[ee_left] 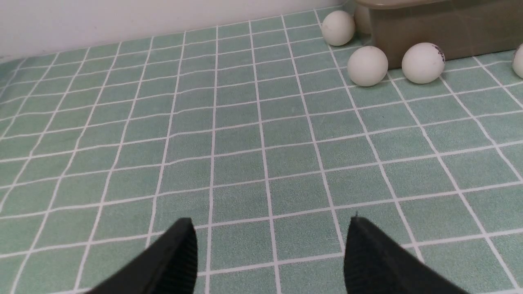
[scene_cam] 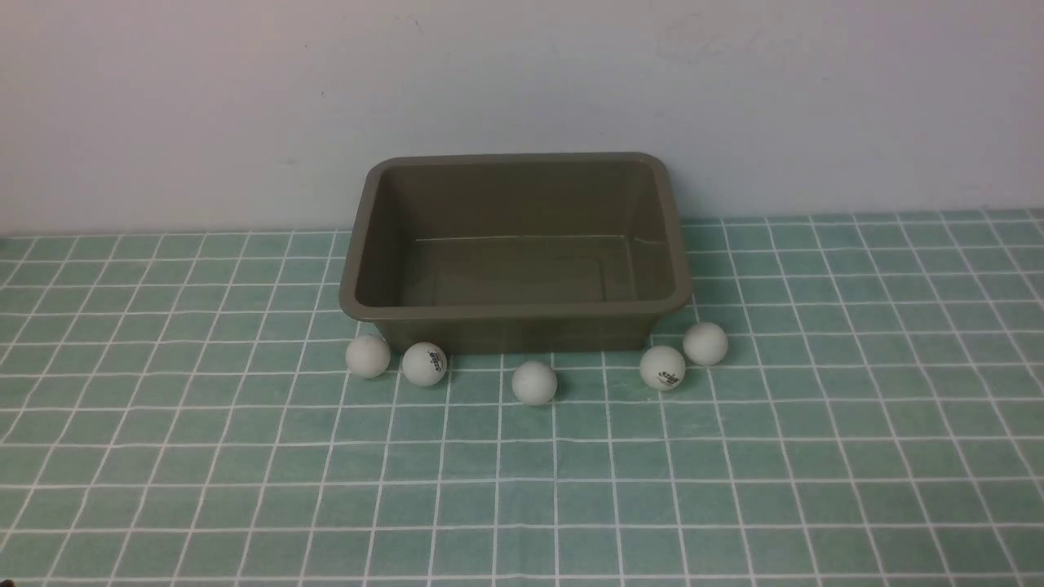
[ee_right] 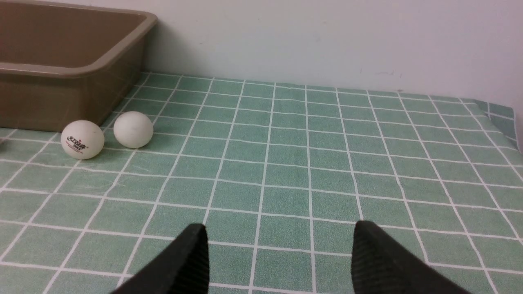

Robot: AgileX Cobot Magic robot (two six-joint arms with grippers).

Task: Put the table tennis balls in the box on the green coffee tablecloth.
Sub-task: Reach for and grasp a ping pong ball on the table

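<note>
Box [scene_cam: 522, 334] upright near the back of green coffee tablecloth [scene_cam: 734, 489]; table tennis balls [scene_cam: 534, 383] loose on cloth along its near wall; left tool [ee_left: 270, 222] and right tool [ee_right: 280, 228] both parted, gripping nothing.

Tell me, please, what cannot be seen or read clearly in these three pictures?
- Front view: both arms are outside the frame.
- Front view: the logo on the left printed ball is too small to read.
- Left wrist view: the frame edge cuts off one table tennis ball.
- Right wrist view: the frame edge cuts off the box; its near wall hides its floor.
</note>
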